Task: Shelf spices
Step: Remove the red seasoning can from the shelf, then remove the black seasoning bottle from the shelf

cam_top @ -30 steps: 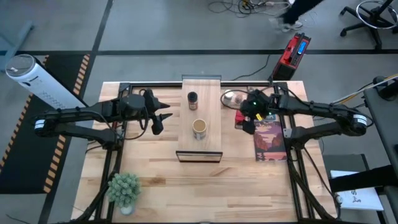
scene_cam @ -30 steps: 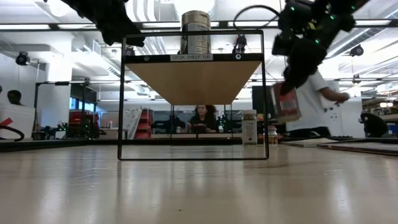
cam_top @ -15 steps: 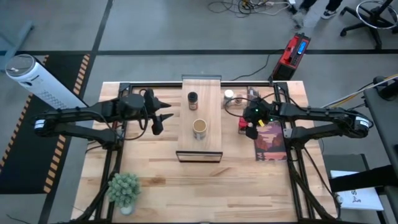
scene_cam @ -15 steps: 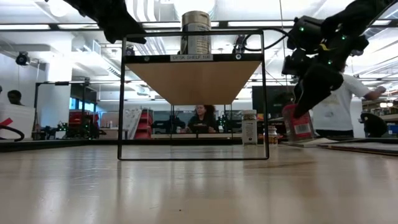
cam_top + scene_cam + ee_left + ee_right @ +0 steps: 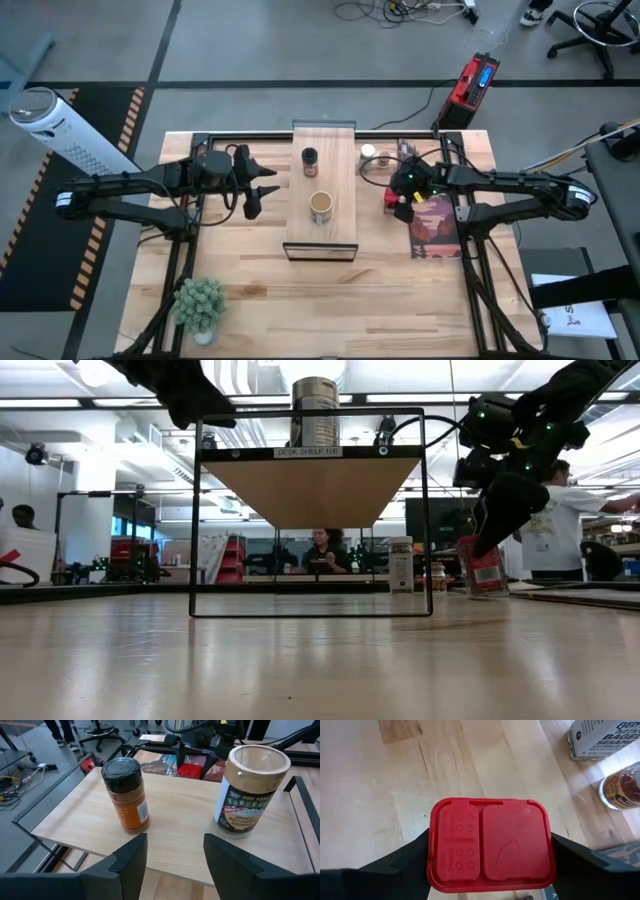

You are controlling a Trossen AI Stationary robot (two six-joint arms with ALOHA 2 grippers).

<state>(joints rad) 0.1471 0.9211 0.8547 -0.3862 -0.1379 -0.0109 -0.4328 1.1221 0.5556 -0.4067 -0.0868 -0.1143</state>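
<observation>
Spices: from above, a dark black-lidded jar [image 5: 310,158] and a tan-topped round jar [image 5: 320,206] stand on the pale-wood shelf [image 5: 322,238] at the tabletop's middle. The left gripper [image 5: 258,189], spread and empty, hangs beside the shelf's left edge. The right wrist view shows the right gripper [image 5: 490,850] straddling the red rectangular tin [image 5: 490,843]; contact unclear.

The floor [image 5: 300,50] around the table was grey, with a black mat edged in hazard stripes [image 5: 95,250] on one side. Cables [image 5: 400,12] and a red box [image 5: 470,85] lay beyond the far edge, an office chair [image 5: 600,25] in the corner. Long ceiling lights [image 5: 80,402] ran overhead; a person sat at a far desk [image 5: 325,550], another stood [image 5: 555,530]
</observation>
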